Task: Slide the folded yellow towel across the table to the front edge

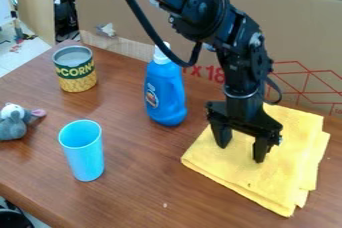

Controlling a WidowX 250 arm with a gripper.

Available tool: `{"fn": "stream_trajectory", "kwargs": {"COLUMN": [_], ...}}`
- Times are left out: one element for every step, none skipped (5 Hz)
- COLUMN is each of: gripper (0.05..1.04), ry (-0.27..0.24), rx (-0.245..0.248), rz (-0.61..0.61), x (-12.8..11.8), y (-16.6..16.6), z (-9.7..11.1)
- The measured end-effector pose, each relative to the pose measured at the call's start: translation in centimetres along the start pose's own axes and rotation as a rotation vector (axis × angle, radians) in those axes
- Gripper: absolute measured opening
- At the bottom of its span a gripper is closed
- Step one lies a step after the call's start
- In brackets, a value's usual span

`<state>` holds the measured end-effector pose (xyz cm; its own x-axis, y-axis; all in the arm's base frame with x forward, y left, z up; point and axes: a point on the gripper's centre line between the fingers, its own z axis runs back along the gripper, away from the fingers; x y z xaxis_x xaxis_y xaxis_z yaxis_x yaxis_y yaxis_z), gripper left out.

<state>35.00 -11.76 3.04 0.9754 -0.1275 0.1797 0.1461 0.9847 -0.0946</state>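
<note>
Hand [241, 152] over folded yellow cloth [272, 182], fingers apart, contact unclear. Cloth lies on tabletop [147, 202], near blue bottle [165, 97] (upright, fwiw). For a good grip, probably best to straddle a folded edge, press lightly, close evenly so layers don't slip.

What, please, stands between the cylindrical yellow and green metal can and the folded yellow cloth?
The camera view shows a white-capped blue plastic bottle between the can and cloth.
</note>
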Motion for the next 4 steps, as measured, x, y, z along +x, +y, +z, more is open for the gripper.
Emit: {"fn": "stream_trajectory", "kwargs": {"gripper": [1.001,1.001,1.000,1.000], "ry": [0.012,0.037,0.089,0.190], "rx": [0.000,0.010,-0.005,-0.029], "rz": [0.002,0.024,0.037,0.011], "x": [-0.7,-2.5,-5.8,-10.6], "y": [0.1,0.4,0.6,0.0], "z": [-0.2,-0.2,0.4,1.2]}}
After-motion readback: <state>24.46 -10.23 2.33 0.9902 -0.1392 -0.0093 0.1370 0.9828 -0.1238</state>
